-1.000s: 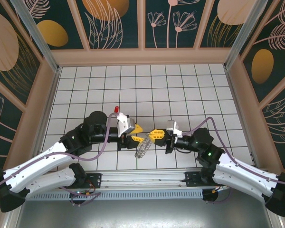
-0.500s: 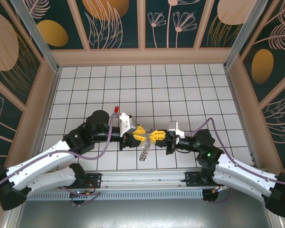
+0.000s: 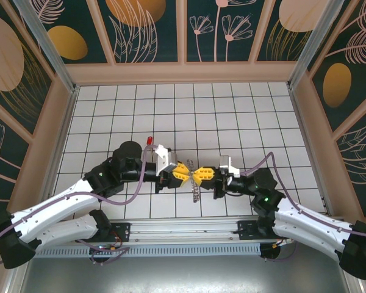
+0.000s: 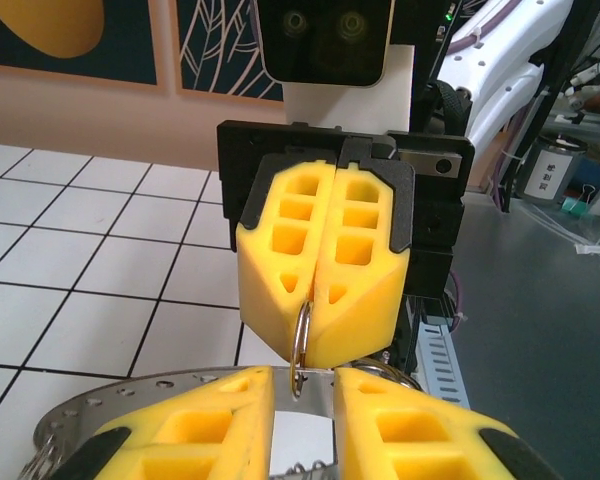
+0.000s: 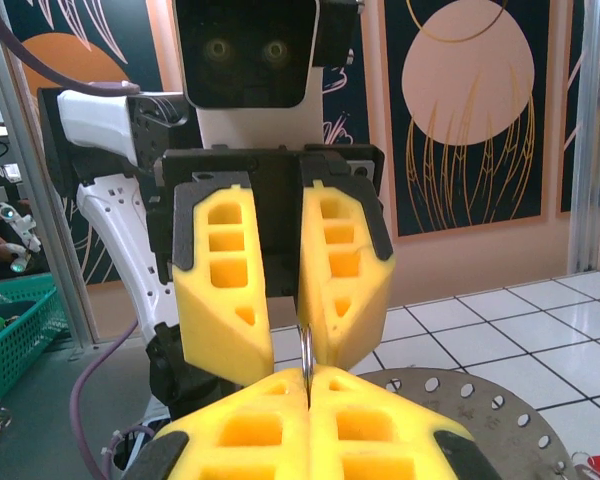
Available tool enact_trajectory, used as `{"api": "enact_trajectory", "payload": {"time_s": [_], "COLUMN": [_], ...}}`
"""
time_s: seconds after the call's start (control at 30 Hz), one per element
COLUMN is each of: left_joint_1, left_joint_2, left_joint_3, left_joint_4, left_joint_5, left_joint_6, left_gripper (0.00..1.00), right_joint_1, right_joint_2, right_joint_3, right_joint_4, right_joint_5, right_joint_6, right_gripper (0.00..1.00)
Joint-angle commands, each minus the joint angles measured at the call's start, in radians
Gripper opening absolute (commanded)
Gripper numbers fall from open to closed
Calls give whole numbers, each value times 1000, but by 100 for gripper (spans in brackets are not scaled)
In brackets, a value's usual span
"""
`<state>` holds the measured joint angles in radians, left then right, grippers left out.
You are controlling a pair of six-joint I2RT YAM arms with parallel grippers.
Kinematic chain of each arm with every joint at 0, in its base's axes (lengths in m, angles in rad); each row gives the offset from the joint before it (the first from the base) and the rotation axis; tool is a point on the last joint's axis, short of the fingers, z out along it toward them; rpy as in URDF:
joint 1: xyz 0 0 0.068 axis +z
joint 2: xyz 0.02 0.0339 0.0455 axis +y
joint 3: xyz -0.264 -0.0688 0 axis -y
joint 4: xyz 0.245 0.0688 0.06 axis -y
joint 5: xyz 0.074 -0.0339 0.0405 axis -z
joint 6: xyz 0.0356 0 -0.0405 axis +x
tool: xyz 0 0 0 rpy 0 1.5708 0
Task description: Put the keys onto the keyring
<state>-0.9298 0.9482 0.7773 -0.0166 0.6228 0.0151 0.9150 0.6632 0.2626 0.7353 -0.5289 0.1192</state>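
This is a robotics lab test cell: a white gridded worktop [image 3: 232, 116] is boxed in by leaf-patterned wall panels [image 3: 146, 30] on aluminium posts [image 3: 39, 36]. Beyond it sits a green storage basket [image 5: 20, 330] of odds and ends.

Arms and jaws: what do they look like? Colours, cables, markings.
Left arm and right arm match: white shells on the links, black joints. A purple cable loops along each. The jaws are yellow blocks with square and triangular cut-outs, backed in black. A white camera housing sits at each wrist. There is a green light on the right arm.
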Motion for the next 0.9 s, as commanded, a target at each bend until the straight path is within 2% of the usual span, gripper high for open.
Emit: {"api": "enact_trajectory", "payload": {"time_s": [0.0, 0.23, 0.33, 0.43, 0.5, 0.6, 0.73, 0.87], "left_joint_1": [-6, -8, -7, -7, -7, -7, -8, -7], "left_joint_2": [9, 17, 14, 0, -5, 11, 51, 87], "left_joint_3": [-13, -10, -2, 16, 40, 88, 150, 189], "left_joint_4": [55, 68, 50, 5, -54, -180, -323, -435], "left_joint_5": [35, 49, 43, 27, 0, -52, -97, -135], "left_joint_6": [-14, -13, -2, 15, 30, 68, 100, 120], "left_gripper": [21, 0, 0, 0, 0, 0, 0, 0], "right_joint_1": [-8, -9, -10, -11, -8, 8, 36, 90], "right_joint_2": [-2, 12, 15, 7, -5, -24, -38, -35], "right_joint_3": [-4, -8, -3, 25, 61, 115, 163, 170], "right_joint_4": [99, 108, 99, 1, -129, -309, -459, -498], "right_joint_5": [-20, -25, -22, 4, 51, 125, 202, 274], "right_joint_6": [23, 27, 29, 8, -39, -120, -194, -222], "right_gripper": [0, 0, 0, 1, 17, 31, 35, 35]}}
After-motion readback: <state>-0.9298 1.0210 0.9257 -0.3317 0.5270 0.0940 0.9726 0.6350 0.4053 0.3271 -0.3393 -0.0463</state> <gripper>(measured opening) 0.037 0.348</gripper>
